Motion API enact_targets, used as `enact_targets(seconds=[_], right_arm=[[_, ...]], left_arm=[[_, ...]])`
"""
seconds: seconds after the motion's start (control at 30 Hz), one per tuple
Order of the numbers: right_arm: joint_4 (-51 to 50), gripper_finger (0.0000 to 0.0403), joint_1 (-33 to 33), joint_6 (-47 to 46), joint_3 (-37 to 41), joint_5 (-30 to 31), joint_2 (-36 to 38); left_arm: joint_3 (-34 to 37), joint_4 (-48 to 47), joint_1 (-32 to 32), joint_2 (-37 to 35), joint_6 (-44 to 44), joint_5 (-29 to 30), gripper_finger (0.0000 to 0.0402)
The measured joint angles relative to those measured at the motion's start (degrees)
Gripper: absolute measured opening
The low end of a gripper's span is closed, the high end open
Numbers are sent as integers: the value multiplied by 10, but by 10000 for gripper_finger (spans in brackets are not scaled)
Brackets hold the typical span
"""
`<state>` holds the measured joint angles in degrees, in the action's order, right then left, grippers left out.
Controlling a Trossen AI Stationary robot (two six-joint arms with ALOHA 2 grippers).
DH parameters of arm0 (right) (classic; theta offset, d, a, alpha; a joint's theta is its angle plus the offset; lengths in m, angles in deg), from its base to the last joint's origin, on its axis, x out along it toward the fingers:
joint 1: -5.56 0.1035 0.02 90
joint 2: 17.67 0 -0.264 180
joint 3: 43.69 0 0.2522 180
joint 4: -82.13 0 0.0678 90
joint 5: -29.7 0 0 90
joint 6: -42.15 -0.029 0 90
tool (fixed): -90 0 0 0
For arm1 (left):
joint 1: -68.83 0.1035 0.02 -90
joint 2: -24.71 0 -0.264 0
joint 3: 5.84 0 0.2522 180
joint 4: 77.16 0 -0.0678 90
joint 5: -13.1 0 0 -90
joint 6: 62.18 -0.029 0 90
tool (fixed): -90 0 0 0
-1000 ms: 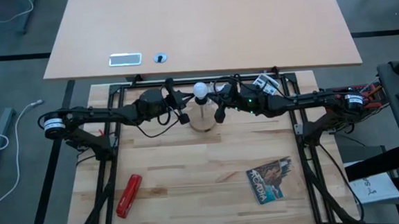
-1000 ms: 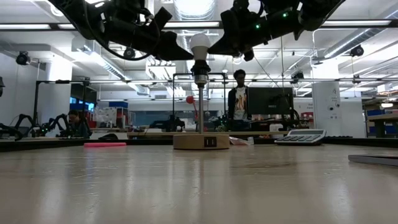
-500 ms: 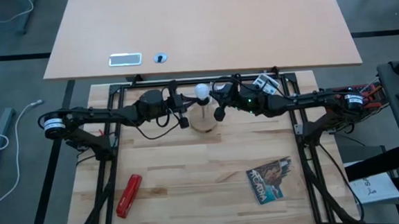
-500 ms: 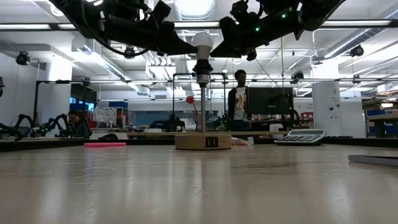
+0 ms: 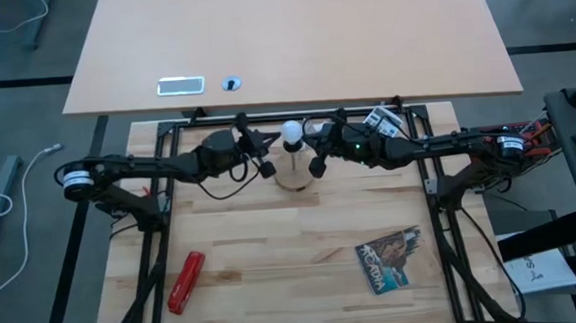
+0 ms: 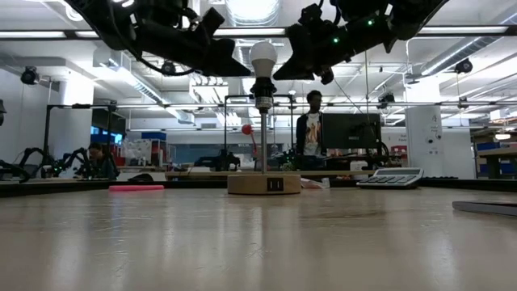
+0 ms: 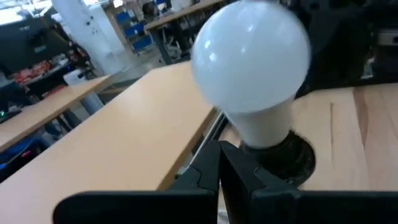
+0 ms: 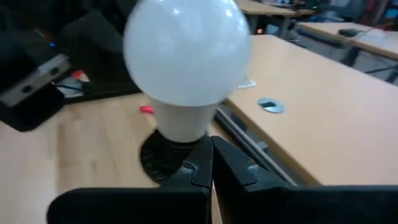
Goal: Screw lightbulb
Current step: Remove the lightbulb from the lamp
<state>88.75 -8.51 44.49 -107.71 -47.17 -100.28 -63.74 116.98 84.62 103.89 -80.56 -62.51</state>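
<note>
Overhead, the bulb [image 5: 291, 134] stands upright in a black socket [image 6: 263, 101] on a thin post [image 6: 264, 141] rising from a round wooden base [image 5: 291, 174], at the far middle of the slatted wooden table [image 5: 294, 251]. The left gripper [image 5: 265, 154] reaches in from the left and the right gripper [image 5: 314, 150] from the right; both tips flank the bulb just beside it, raised well above the table top. In the low view the arms come in from above on either side of the white globe, with a narrow gap visible between each tip and the glass. The left wrist view shows the left fingers [image 7: 205, 177] pressed together into a closed wedge pointing at the bulb's neck, holding nothing; the right wrist view shows the right fingers [image 8: 227, 168] likewise shut tip to tip, aimed at the neck just above the socket. Whether either tip touches the neck cannot be told. A red object [image 5: 186, 282] lies near the table's front left, a printed booklet [image 5: 392, 260] towards the front right, and a calculator [image 5: 386, 120] sits at the far edge beside the right arm. A person [image 6: 309, 133] stands in the room beyond.
</note>
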Motion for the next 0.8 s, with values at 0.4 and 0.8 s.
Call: enact_targets(seconds=[0.4, 0.8], right_arm=[[21, 0, 8, -6, 0, -27, 1], [21, 0, 8, 12, 0, -7, 1]], left_arm=[[0, 44, 3, 31, -4, -32, 0], [0, 50, 3, 32, 9, -68, 0]])
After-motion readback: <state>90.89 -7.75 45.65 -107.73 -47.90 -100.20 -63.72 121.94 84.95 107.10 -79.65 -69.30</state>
